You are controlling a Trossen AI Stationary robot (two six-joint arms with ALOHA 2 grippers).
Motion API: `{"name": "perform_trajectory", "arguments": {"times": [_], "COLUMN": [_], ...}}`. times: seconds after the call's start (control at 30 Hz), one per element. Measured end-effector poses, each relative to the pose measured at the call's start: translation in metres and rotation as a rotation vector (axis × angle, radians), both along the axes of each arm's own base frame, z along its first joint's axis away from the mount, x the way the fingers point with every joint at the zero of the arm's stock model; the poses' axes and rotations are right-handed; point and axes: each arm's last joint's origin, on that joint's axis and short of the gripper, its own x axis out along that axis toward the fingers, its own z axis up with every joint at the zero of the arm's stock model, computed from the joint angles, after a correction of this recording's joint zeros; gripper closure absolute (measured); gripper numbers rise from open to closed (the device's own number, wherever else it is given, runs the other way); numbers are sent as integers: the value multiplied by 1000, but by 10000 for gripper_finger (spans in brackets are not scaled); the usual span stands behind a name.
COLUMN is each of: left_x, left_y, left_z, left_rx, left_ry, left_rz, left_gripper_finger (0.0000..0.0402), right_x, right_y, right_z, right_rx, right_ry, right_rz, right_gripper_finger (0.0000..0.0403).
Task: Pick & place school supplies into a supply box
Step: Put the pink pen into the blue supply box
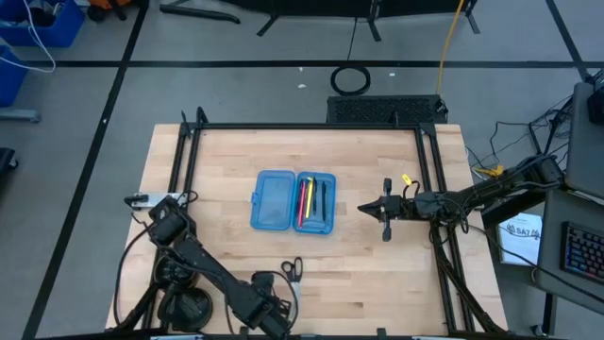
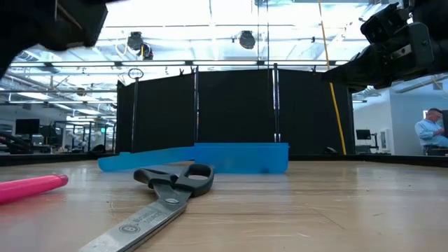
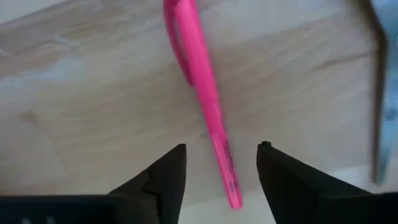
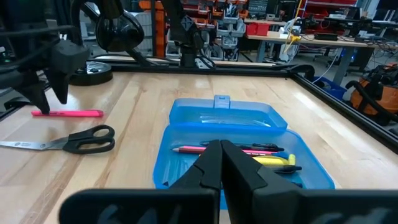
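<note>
Jaws spread over pink pen point(image 3: 202, 93) on wooden table point(image 1: 377, 283)

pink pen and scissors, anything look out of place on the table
Yes. The pink pen and scissors lie loose on the table near its front edge, outside the open blue box. The open left gripper hovers over the pen.

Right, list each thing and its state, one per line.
Pencil case: open, pens inside one half.
Pink pen: flat on table, unheld.
Scissors: closed, on table.
Left pincer: open over pink pen.
Right pincer: shut, empty, beside case.
</note>
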Motion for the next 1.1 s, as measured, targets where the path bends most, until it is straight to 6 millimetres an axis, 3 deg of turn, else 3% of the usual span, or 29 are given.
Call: {"name": "perform_trajectory", "arguments": {"times": [0.43,0.73,0.93,1.1], "left_x": [9,13,13,9], "left_y": [-1,6,6,6], "left_z": [-32,-36,-35,-18], "left_rx": [13,6,13,78], "left_ry": [56,83,73,-16], "left_rz": [-35,-151,-189,-214], "left_gripper_finger": [270,380,371,379], "right_x": [0,0,0,0], "right_y": [0,0,1,1], "right_z": [-1,-1,-2,-3], "right_rx": [11,45,59,60], "right_ry": [6,5,17,27], "right_rz": [-2,-6,14,17], "right_gripper_finger": [403,403,403,403]}}
